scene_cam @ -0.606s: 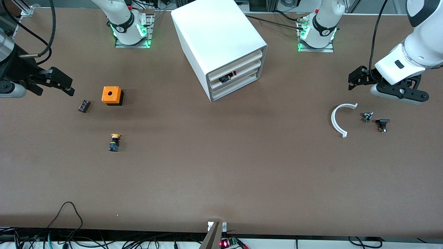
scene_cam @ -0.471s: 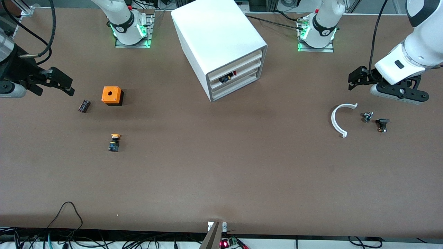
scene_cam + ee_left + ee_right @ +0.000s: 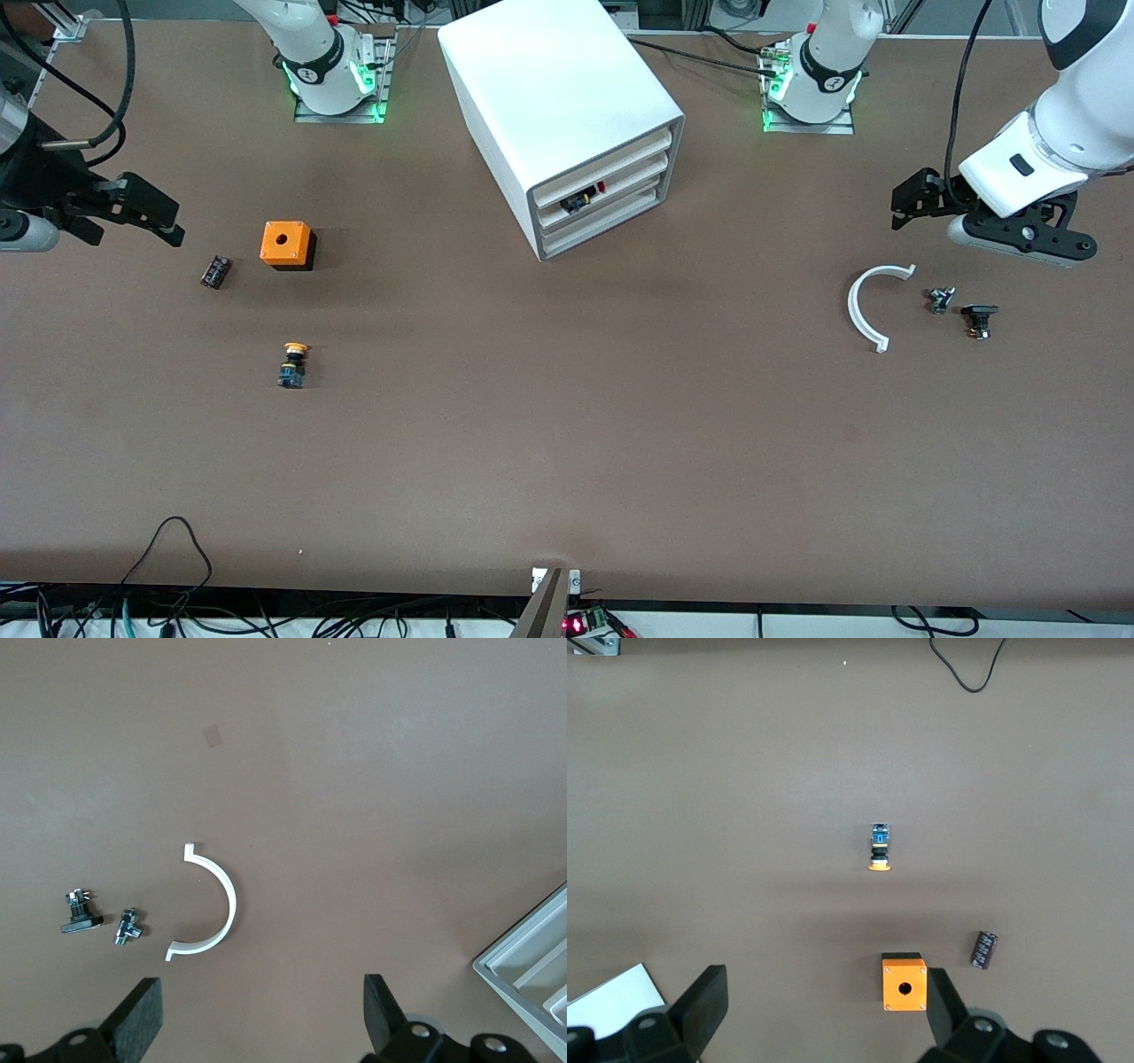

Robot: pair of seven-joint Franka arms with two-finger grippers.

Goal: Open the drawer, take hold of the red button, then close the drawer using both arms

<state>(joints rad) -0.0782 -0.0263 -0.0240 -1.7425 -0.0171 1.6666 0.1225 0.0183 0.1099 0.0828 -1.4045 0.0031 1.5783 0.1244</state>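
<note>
Your white cabinet [image 3: 567, 115] stands on the tabletop [image 3: 567, 461] between the two arm bases. Its middle drawer [image 3: 611, 188] sits pushed in, flush with the top and bottom drawers. The red-capped button [image 3: 586, 195] lies inside that drawer, visible through the gap at its front.

Your left gripper [image 3: 921, 199] hangs in the air at the left arm's end of the tabletop, fingers [image 3: 137, 1019] spread wide with nothing between them, over bare tabletop near the white half-ring [image 3: 870, 306], the small metal fitting [image 3: 940, 299] and the black part [image 3: 978, 318].

Your right gripper [image 3: 146, 210] hangs at the right arm's end, fingers [image 3: 700, 1001] likewise spread and empty, near the orange box [image 3: 287, 245] and the small dark cylinder [image 3: 215, 271]. The yellow-capped button [image 3: 293, 364] lies nearer the front camera than the orange box.
</note>
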